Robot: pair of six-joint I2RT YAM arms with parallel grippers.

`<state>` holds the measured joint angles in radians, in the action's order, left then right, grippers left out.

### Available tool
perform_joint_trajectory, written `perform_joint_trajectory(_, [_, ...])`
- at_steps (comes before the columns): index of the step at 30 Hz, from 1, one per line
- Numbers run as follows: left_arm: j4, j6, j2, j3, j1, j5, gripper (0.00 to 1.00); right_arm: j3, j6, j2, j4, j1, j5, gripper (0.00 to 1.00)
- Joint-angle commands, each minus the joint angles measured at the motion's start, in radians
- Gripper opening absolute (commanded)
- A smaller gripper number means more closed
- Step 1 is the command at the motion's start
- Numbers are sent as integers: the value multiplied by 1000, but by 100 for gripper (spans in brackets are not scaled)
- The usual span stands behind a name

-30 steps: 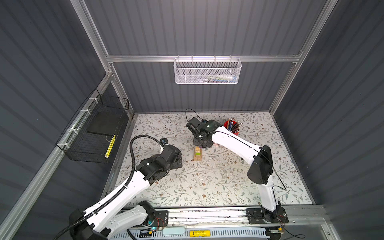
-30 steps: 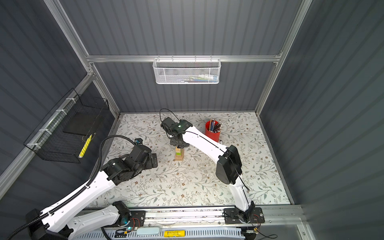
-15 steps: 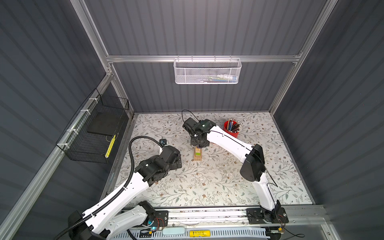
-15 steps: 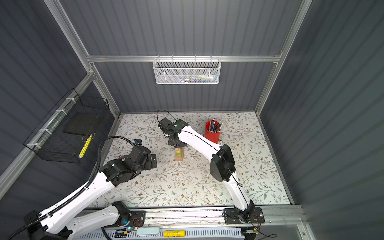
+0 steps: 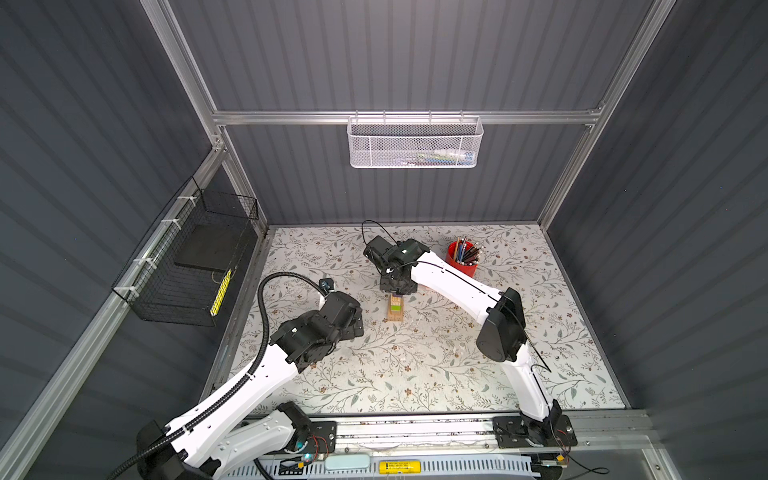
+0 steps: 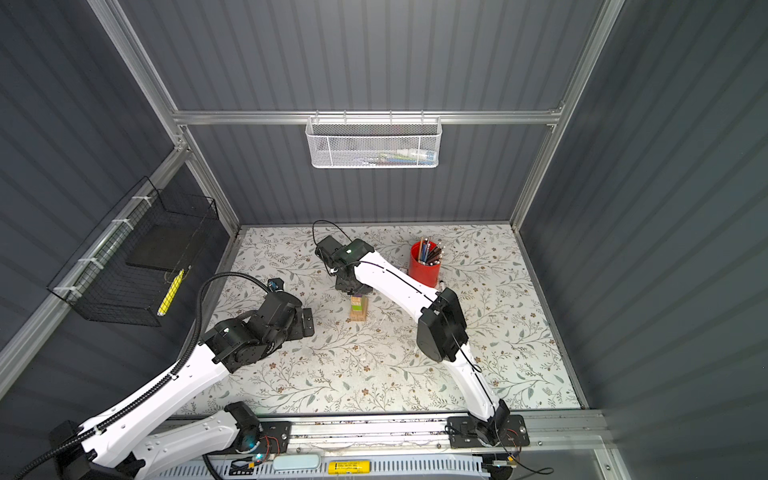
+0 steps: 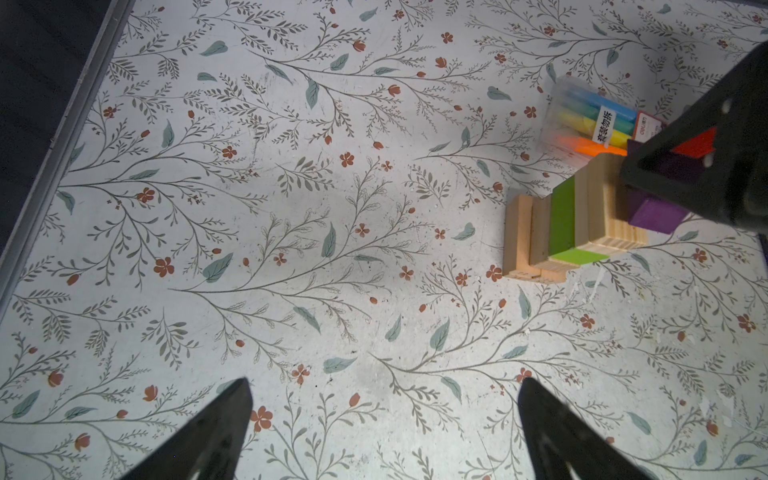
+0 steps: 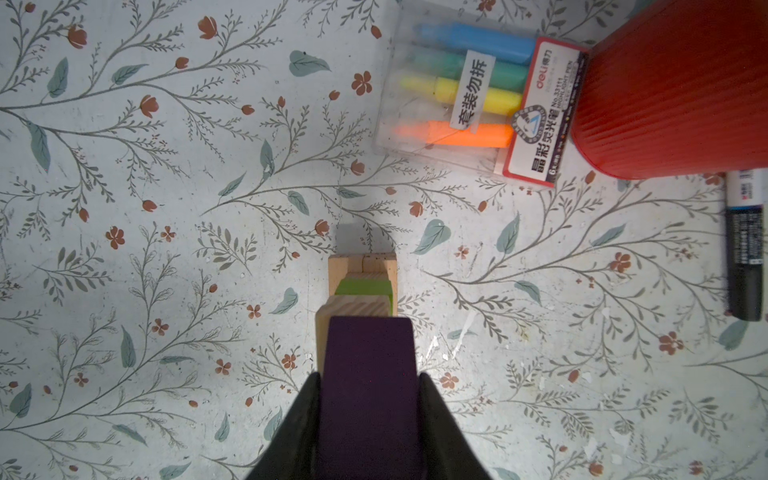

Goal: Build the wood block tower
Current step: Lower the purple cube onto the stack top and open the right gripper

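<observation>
the right gripper (image 8: 369,376) pinched the purple block (image 8: 368,353) over the tower (image 6: 358,309) at mid-desk (image 6: 374,365); the left gripper (image 7: 384,380), spread wide, hung at the tower's nine o'clock in both top views.

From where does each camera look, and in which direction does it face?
Both top views: high over the robot's base side, looking down and toward the back wall; left arm, right arm, tower and red cup show.
Left wrist: on the left arm, facing down at the table; open left pincer shows.
Right wrist: over the tower, facing down; right pincer grips the purple block.
Shared: both wrist views show the green block and highlighter pack.
</observation>
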<state>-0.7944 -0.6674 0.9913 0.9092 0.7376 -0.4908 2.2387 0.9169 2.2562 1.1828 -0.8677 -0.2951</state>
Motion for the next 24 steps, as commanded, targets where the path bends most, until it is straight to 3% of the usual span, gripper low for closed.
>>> perform_joint_trajectory(1, [-29, -13, 3, -1, -7, -16, 100, 21, 9, 26, 23, -7, 2, 26])
perform_joint_trajectory(15, [-37, -11, -2, 2, -7, -24, 100, 20, 5, 44, 25, -11, 7, 29])
perform_joint_trajectory(24, [-35, -9, 4, 6, -8, -26, 100, 20, 4, 50, 26, -11, 5, 42])
